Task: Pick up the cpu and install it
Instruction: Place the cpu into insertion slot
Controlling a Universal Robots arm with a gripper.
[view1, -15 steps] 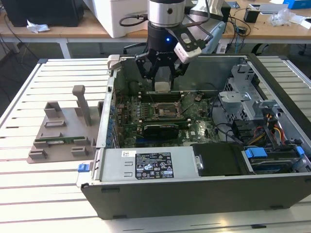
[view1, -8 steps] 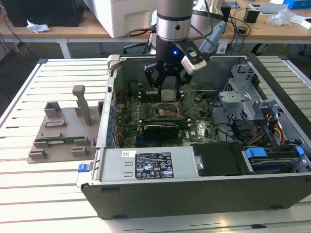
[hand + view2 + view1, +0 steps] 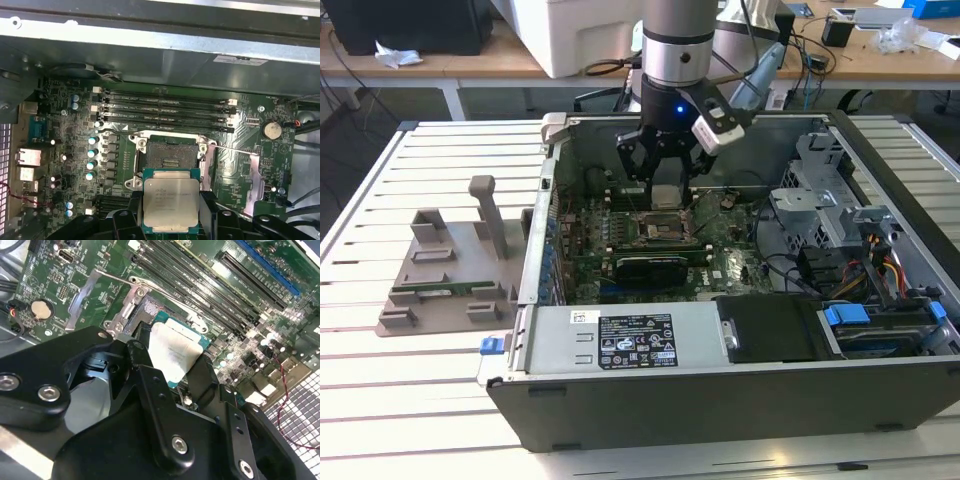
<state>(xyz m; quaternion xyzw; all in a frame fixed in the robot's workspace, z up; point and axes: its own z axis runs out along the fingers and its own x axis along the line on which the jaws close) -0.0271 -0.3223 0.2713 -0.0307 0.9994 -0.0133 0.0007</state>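
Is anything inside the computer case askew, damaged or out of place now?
Nothing stands out. The gripper holds the cpu above the open socket, edges parallel to it; the motherboard shows no visible damage.

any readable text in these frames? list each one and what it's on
Nothing can be read; print is present in these places:
cpu lid, held in the hand: several printed lines, too blurred.
black label on the metal housing: too small.
white sticker on the case panel: too small.
motherboard silkscreen: too small.
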